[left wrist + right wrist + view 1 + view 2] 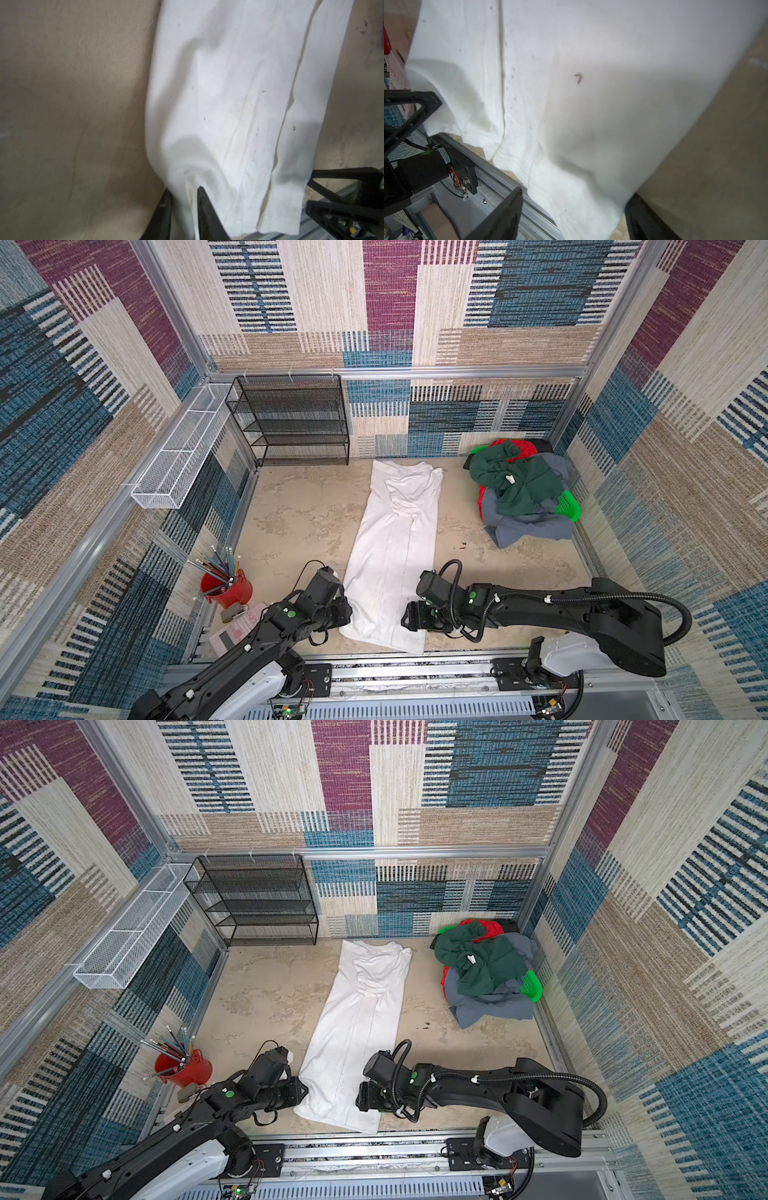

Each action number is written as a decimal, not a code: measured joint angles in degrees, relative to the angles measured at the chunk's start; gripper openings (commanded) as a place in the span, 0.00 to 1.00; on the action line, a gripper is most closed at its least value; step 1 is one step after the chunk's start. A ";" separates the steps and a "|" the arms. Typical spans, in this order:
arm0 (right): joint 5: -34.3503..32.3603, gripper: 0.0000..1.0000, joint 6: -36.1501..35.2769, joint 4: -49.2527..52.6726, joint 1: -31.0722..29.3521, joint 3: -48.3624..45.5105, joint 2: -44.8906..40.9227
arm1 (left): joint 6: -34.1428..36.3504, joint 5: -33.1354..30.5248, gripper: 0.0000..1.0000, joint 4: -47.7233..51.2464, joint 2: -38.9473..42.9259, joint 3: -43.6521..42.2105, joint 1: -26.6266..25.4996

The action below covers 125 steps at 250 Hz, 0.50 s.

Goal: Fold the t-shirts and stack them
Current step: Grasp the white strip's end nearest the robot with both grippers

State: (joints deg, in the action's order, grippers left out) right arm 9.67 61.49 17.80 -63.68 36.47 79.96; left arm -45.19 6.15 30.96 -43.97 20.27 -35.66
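On the table (291, 522), folded specked white t-shirt (395, 539); left gripper (182, 193) seemingly pinching its hem, right gripper (575, 193) spread.

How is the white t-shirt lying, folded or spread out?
Partly folded: the white t-shirt lies as a long narrow strip, sides turned in, not yet folded end to end.

A long-folded white t-shirt (239, 93), flecked with dark specks, lies on the beige worktop (72, 104); its near-left hem puckers between the left hand (184, 197)'s fingers (207, 214).

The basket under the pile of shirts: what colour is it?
The basket is bright green, clearest in a top view.
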 measured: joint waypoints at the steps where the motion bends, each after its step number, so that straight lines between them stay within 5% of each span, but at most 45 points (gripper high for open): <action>1: -0.07 0.78 0.07 0.02 -0.02 -0.07 -0.07 | -0.02 0.00 0.42 0.04 0.04 0.00 0.00; 125: -2.54 0.68 7.30 0.79 -8.13 -1.38 -0.13 | 0.81 0.15 0.47 1.81 -0.74 -0.79 -0.02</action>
State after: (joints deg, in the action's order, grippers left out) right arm 7.14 68.79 18.59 -71.81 35.09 79.83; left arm -44.38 6.31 32.77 -44.71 19.49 -35.68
